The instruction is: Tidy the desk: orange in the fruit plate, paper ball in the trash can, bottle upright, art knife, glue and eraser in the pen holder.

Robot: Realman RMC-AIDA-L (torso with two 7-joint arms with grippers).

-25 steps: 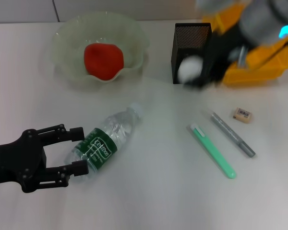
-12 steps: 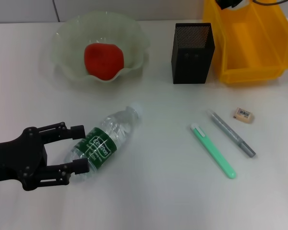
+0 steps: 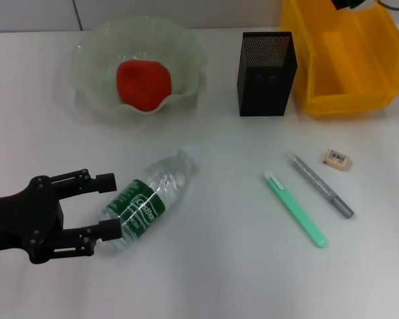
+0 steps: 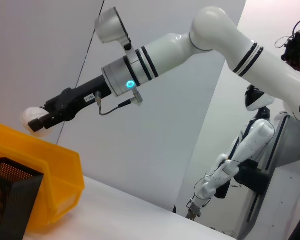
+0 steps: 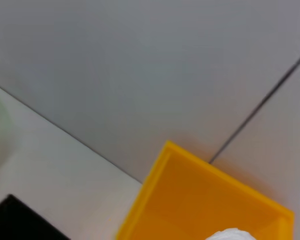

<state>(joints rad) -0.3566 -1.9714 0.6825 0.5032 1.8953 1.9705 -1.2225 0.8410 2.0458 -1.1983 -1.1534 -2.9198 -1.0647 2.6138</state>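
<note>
The clear bottle [image 3: 148, 197] with a green label lies on its side on the white desk. My left gripper [image 3: 108, 205] is open, well above the desk near the bottle's base. My right gripper [image 4: 44, 119] is shut on the white paper ball [image 4: 31, 120] and holds it above the yellow bin [image 3: 346, 60]; the ball also shows in the right wrist view [image 5: 234, 234]. The orange [image 3: 143, 84] sits in the pale green fruit plate [image 3: 90, 60]. The green art knife [image 3: 296, 209], grey glue pen [image 3: 322, 185] and eraser [image 3: 336, 159] lie on the desk right of centre.
The black mesh pen holder [image 3: 266, 64] stands upright beside the yellow bin, at the back. A wall rises behind the desk's far edge. Another robot [image 4: 240, 160] stands far off in the room.
My right arm has carried the paper ball from in front of the pen holder up and back over the yellow bin. The left gripper has stayed where it was.
</note>
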